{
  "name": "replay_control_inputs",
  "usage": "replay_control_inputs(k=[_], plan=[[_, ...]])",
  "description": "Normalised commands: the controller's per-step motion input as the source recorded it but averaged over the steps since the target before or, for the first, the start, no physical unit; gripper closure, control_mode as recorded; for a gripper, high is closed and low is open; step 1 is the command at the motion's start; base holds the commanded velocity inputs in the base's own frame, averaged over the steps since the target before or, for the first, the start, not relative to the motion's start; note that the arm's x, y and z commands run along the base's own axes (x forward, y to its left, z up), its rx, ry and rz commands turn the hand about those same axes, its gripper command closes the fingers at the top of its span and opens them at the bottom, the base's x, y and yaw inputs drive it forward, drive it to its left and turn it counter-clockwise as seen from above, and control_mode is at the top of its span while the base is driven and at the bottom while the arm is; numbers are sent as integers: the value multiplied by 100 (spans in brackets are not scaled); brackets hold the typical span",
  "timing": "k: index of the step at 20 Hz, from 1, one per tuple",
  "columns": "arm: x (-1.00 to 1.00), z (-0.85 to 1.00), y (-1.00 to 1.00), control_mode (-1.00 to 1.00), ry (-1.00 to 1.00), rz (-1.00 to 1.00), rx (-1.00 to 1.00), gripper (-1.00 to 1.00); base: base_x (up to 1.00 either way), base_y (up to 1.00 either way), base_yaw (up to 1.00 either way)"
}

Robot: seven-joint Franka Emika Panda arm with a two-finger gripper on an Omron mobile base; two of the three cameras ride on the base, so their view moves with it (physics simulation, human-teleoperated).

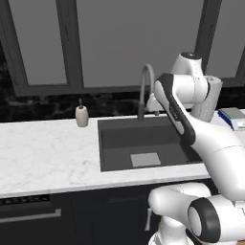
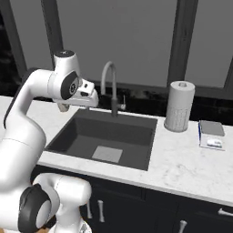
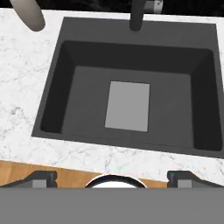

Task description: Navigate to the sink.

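The sink (image 1: 122, 139) is a wide dark grey basin set into the white marble counter, straight ahead of the base. A pale square drain plate (image 1: 145, 159) lies on its floor, and a tall arched grey faucet (image 1: 145, 91) stands at its back rim. From the right side the sink (image 2: 82, 132) and faucet (image 2: 109, 84) sit just beyond my arm. My gripper (image 3: 113, 177) hangs above the sink's (image 3: 83, 96) front rim and looks down at the drain plate (image 3: 127, 106). Its fingertips (image 3: 41, 178) stand wide apart, open, with nothing between them.
A beige soap dispenser (image 1: 82, 116) stands left of the basin. Right of the basin, a paper towel roll (image 2: 179, 106) and a small flat box (image 2: 211, 134) rest on the counter (image 2: 182, 168). Dark windows rise behind, with dark cabinet fronts (image 2: 136, 205) below.
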Motion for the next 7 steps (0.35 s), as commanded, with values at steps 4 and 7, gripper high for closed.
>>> replay_control_inputs(k=[4, 7], plan=[[0, 0, 0, 100, 0, 0, 0, -100, 42, 0, -2], [0, 0, 0, 100, 0, 0, 0, -100, 45, 0, -1]])
